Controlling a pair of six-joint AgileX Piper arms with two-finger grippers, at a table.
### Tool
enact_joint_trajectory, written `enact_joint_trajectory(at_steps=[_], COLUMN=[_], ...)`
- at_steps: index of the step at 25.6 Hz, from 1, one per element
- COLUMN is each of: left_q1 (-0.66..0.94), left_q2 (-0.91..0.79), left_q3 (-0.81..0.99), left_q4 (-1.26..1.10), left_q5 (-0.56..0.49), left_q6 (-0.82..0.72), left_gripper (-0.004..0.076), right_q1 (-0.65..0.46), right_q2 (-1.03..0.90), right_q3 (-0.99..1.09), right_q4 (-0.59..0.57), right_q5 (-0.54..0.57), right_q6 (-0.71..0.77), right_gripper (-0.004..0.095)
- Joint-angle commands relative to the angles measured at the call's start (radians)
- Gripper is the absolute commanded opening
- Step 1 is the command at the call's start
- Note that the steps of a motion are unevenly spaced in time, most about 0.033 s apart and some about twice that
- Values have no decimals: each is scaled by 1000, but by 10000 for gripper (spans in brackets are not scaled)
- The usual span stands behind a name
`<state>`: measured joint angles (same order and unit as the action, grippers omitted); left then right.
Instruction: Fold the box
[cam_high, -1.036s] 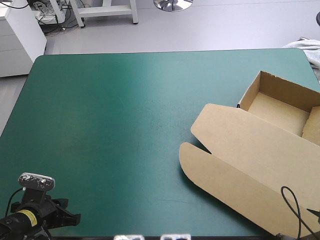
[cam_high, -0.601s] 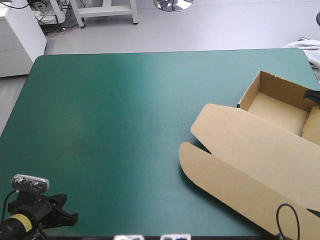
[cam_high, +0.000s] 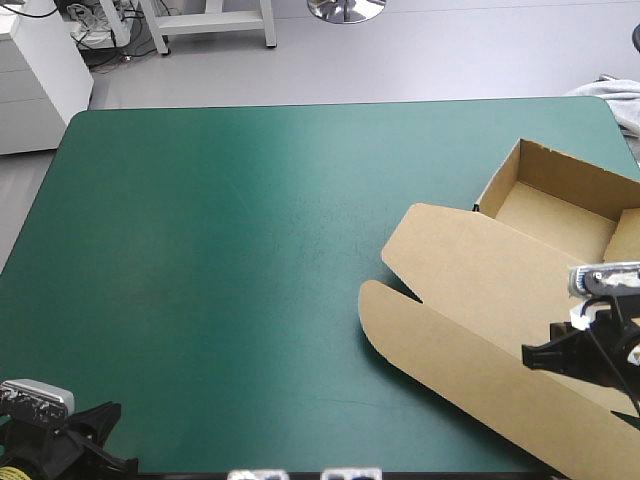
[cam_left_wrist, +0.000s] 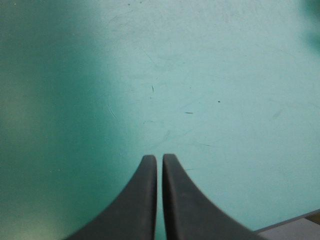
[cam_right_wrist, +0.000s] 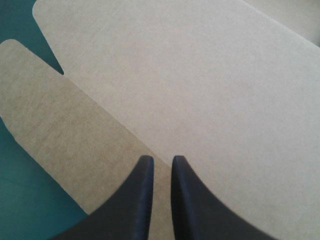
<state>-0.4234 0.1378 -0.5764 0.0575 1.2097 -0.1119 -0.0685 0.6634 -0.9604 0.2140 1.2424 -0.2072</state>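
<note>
Right claw (cam_right_wrist: 159, 160) newly over box lid (cam_right_wrist: 210, 85)

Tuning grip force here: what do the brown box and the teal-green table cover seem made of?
Brown open box with flat lid: likely plain cardboard, matte, uncoated; the right wrist view shows fine fibrous grain, no print. Teal-green table cover: smooth sheet with slight sheen, perhaps vinyl or rubber; the left wrist view shows fine scratches. Exact material unclear.

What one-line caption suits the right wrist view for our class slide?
Right gripper, black fingers shut, poised over the flat lid of the brown board box.
</note>
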Motion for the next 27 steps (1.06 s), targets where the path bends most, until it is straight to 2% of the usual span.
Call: enact_joint_trajectory(at_steps=[1,10,27], left_q1=[-4,-4,-4], left_q2=[16,16,16], left_q3=[-25,-25,14], left_q4=[-15,-41,-41], left_q5=[-68,-73,-232], left_q6=[80,99,99], left_gripper=[20,20,20], right_q1=[4,4,4], right_q2=[-99,-324,-495], right_q3=[62,347,431], right_q4=[10,24,36], right_q5=[-29,-33,-37], right_q6=[-9,-9,-9], right_gripper=[116,116,111])
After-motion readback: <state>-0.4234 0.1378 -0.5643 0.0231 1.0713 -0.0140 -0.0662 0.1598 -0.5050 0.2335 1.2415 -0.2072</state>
